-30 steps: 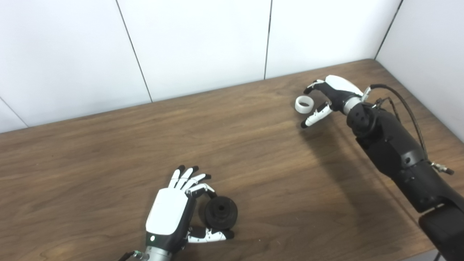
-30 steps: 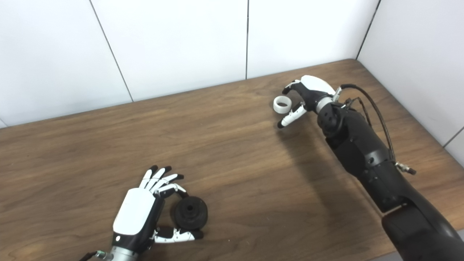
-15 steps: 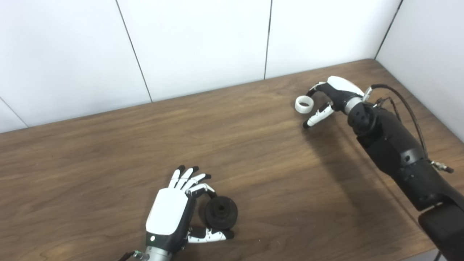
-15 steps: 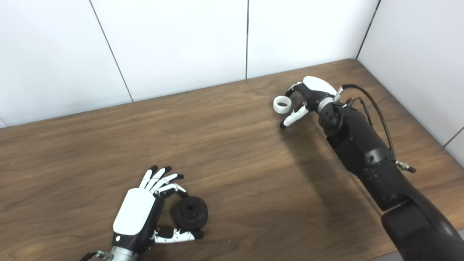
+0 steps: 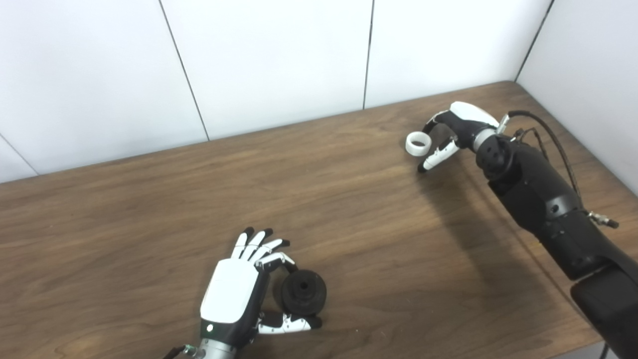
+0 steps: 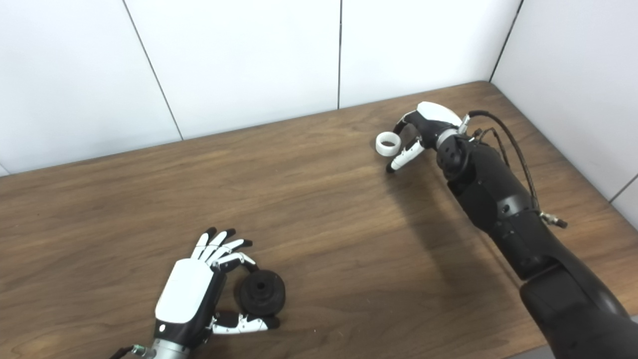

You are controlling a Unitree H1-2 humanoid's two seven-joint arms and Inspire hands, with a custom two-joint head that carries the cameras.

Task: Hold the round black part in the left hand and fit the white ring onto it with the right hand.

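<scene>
The round black part (image 5: 303,292) lies on the wooden table (image 5: 149,209) near the front edge. My left hand (image 5: 233,295) rests beside it, forefinger curled onto its upper left rim and thumb lying along its lower edge, the other fingers stretched out. The white ring (image 5: 417,143) lies flat at the far right of the table. My right hand (image 5: 451,130) hovers just right of the ring, open. Its curled fingers reach the ring's right edge. Its thumb points down-left below the ring without touching it.
White wall panels (image 5: 279,60) close off the table's back edge, and another wall (image 5: 593,75) runs along its right side. The right forearm (image 5: 543,209) with its cable stretches over the table's right part. Bare wood lies between the two hands.
The right hand has curled its fingers further and drawn its thumb in closer to the ring, with the forearm shifting slightly back. Ring, black part and left hand have not moved.
</scene>
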